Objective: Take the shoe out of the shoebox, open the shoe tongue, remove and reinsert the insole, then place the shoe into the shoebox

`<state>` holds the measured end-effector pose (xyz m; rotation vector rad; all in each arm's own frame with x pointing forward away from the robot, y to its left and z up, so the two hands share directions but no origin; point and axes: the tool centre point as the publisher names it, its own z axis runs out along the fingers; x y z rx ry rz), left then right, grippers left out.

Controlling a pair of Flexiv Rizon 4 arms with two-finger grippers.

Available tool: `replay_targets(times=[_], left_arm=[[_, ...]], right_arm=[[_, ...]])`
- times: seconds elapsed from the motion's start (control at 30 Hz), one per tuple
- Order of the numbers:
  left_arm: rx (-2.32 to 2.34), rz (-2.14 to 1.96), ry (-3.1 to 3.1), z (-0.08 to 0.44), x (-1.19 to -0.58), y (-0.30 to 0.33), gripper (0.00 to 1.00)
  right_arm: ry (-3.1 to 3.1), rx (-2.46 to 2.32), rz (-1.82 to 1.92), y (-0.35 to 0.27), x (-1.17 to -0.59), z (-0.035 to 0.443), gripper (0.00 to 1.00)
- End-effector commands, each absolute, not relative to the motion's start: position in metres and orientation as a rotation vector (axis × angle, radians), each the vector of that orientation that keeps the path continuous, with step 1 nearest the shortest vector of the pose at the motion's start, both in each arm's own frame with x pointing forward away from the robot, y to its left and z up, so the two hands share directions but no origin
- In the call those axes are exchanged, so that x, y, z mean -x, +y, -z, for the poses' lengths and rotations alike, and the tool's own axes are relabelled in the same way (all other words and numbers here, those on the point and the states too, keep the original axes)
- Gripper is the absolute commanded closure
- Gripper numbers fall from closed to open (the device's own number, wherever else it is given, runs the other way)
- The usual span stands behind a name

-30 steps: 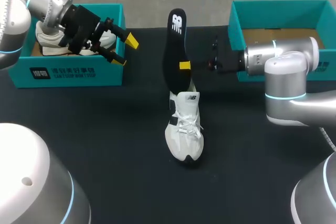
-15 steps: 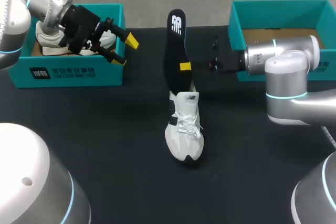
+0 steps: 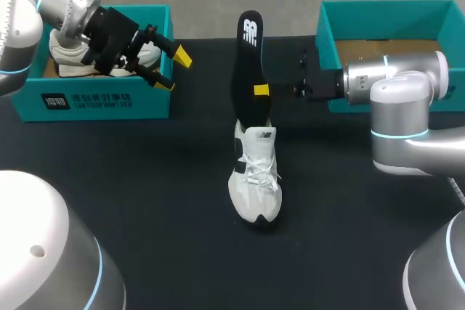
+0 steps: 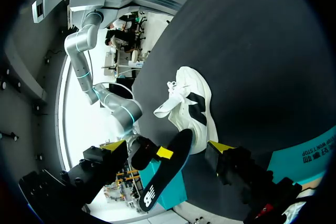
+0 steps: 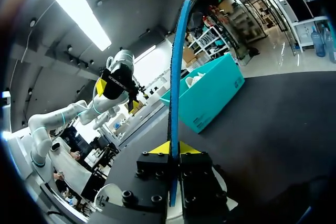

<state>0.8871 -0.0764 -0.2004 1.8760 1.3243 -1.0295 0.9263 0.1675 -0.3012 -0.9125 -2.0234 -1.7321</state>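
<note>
Insole (image 3: 248, 70) sits pinched in the right gripper (image 3: 256, 91), lower end below it at the shoe (image 3: 254, 179) opening; best kept aligned lengthwise, grip firm. Left gripper (image 3: 173, 70) spread, well apart.

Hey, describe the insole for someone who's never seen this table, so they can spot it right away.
On the black table, between the teal left shoebox and right shoebox, a white shoe lies in the middle. Standing on end at its far end, pinched by the right gripper, is the insole: the only long, flat, black piece, with a white mark near its top.
</note>
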Motion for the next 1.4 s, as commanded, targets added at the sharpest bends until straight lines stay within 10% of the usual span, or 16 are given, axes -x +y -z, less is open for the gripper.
replay_targets(times=[0.03,1.4], left_arm=[[-1.879,1.027,1.326,0.200,-0.887,-0.076,0.00],[-1.879,1.027,1.326,0.200,-0.887,-0.076,0.00]], right_arm=[[-2.025,0.927,1.746,0.164,-0.922,0.299,1.00],[-2.018,0.739,1.862,0.165,-0.916,0.328,1.00]])
